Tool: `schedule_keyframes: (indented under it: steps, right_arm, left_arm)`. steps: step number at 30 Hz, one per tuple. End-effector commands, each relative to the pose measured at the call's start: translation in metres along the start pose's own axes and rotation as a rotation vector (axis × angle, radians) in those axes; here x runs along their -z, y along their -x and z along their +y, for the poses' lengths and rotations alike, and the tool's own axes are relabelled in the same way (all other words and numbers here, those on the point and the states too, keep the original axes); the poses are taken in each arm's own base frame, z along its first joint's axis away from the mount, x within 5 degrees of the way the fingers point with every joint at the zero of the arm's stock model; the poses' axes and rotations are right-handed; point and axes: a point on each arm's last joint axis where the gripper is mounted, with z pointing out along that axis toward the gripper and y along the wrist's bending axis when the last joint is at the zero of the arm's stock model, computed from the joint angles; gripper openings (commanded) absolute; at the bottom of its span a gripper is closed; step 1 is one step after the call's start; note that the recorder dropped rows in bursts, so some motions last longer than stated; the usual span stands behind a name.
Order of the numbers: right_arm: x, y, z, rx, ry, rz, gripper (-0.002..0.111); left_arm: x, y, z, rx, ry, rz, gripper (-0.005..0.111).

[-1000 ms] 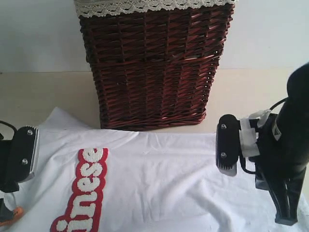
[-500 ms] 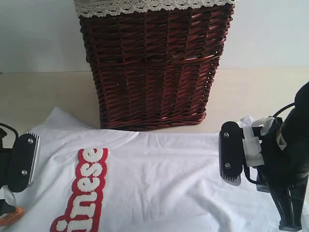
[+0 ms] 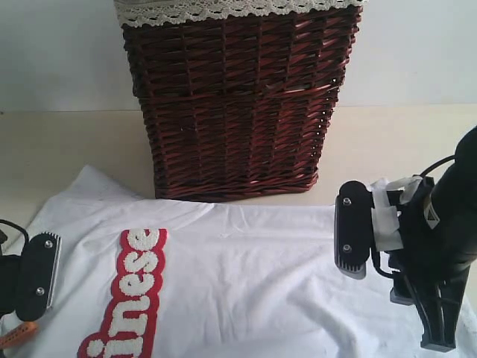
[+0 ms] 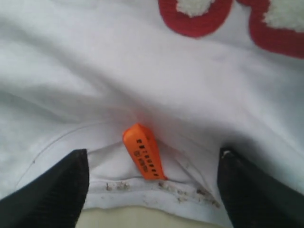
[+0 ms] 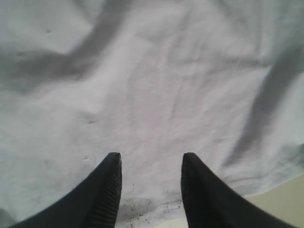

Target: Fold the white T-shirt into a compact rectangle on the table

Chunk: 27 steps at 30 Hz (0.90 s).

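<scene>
One shirt (image 3: 253,283) lies along the near edge of the one desk (image 3: 67,149), and one basket (image 3: 235,104) stands by the far edge, about midway along it. The shirt bears one red strip of lettering (image 3: 130,298) and one orange tag (image 4: 142,152). Two grippers show, the left gripper (image 4: 153,187) and the right gripper (image 5: 149,190), each with two dark fingers (image 5: 107,194).

White cotton T-shirt (image 3: 246,276): fuzzy white lettering outlined in red (image 3: 130,294), lying sideways in the exterior view. The legible part reads "inese"; the frame edge cuts off the rest. Small orange neck tag (image 4: 144,152): one line of dark print, too small to read.
</scene>
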Motion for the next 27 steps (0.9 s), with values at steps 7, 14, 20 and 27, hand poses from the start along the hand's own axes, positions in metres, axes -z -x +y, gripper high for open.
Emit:
schedule_keyframes:
  steps: [7,14,20,27]
  right_arm:
    - [0.002,0.004,-0.004,0.008,-0.057,-0.053,0.042]
    - [0.002,0.005,-0.004,0.008,-0.06,-0.057,0.042]
    - [0.002,0.005,-0.004,-0.002,-0.052,-0.063,0.042]
    - [0.0,0.006,-0.005,0.016,-0.084,-0.08,0.042]
  left_arm:
    - [-0.024,0.006,0.004,-0.014,0.006,-0.02,0.073]
    - [-0.041,0.006,0.003,-0.031,-0.039,0.001,0.056]
    - [-0.057,0.01,0.007,0.016,-0.038,-0.004,0.021]
    - [-0.059,0.018,0.023,0.047,-0.069,0.02,0.0]
